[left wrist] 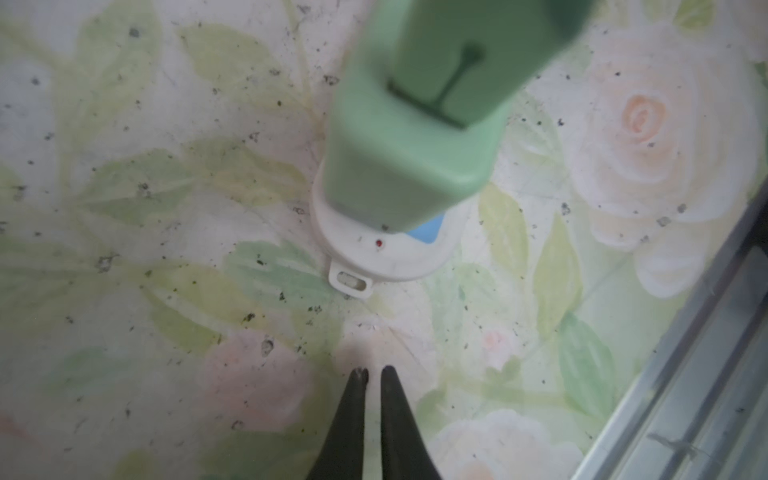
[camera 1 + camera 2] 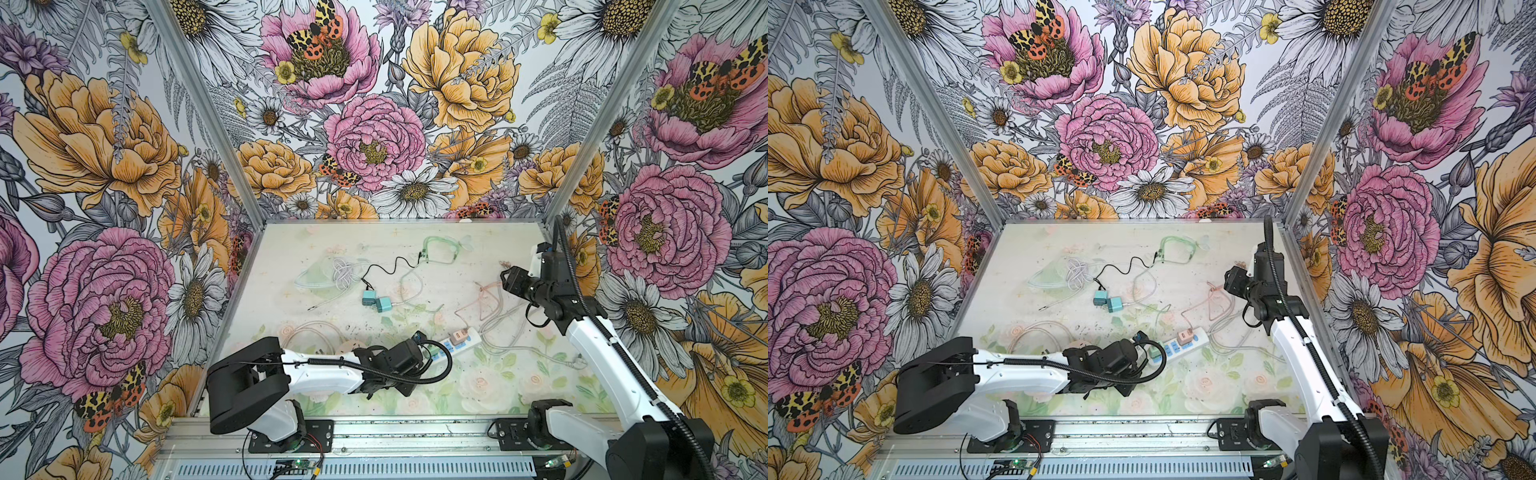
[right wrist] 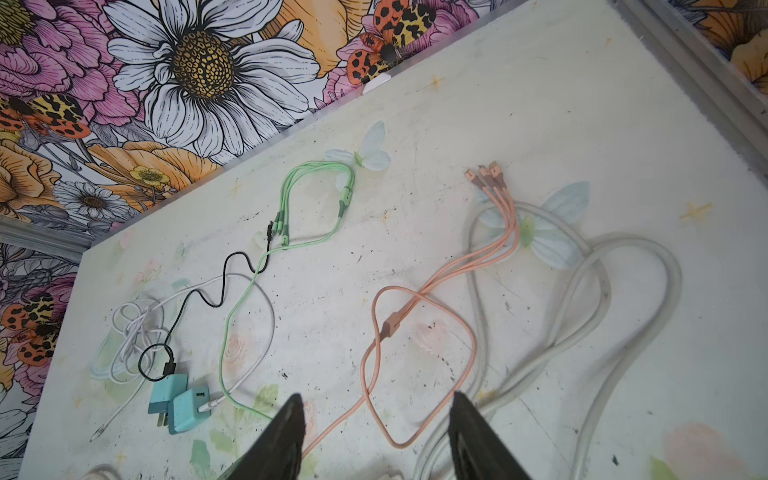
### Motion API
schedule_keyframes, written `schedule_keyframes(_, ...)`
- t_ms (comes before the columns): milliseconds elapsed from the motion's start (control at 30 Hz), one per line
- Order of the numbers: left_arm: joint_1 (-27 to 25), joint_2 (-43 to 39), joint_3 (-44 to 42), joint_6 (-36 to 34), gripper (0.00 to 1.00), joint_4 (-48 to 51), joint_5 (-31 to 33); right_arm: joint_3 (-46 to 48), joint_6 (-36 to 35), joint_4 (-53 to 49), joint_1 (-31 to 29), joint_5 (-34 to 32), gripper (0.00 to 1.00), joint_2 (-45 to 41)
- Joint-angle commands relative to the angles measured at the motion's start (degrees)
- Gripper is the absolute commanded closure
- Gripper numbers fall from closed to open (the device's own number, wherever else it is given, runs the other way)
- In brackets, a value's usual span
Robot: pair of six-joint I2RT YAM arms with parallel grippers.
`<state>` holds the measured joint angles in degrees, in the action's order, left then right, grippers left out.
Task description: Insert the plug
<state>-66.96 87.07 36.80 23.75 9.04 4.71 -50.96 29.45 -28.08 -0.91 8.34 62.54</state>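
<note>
The green plug (image 1: 415,124) stands upright on the rounded end of the white power strip (image 1: 386,253), beside a blue socket (image 1: 428,228). In both top views it sits at the strip's near-left end (image 2: 435,352) (image 2: 1155,352). My left gripper (image 1: 374,372) hangs a short way off the strip's end, its fingers almost together with nothing between them. A pink plug (image 2: 458,336) sits further along the strip (image 2: 446,345). My right gripper (image 3: 376,405) is open and empty above a loop of pink cable (image 3: 415,332), at the table's right side (image 2: 508,279).
Two teal chargers (image 3: 183,401) lie mid-table with black and white cables. A green cable (image 3: 316,195) lies toward the back. The strip's thick white cord (image 3: 582,311) loops on the right. A metal rail (image 1: 685,374) edges the table near the left gripper.
</note>
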Motion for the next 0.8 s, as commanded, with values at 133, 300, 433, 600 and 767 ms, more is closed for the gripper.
schedule_keyframes(133,1.3,4.2,0.9,3.9,0.89,-7.3,1.0,-1.0,0.0,-0.4,2.2,2.0,0.45,0.3)
schedule_keyframes(300,2.1,7.7,3.8,3.2,0.89,-9.0,0.5,-0.4,0.3,-0.4,3.5,2.6,0.45,0.2)
schedule_keyframes(433,2.9,10.5,6.7,2.2,0.89,-10.1,0.2,-0.2,0.2,-0.3,4.4,2.8,0.45,0.1)
schedule_keyframes(600,5.1,14.5,11.2,0.0,0.89,-10.3,-0.6,0.3,-0.1,-0.4,5.7,3.3,0.45,0.3)
schedule_keyframes(767,7.4,20.0,16.1,-2.4,0.87,-10.2,-2.3,0.9,0.0,-0.3,6.9,4.3,0.44,0.2)
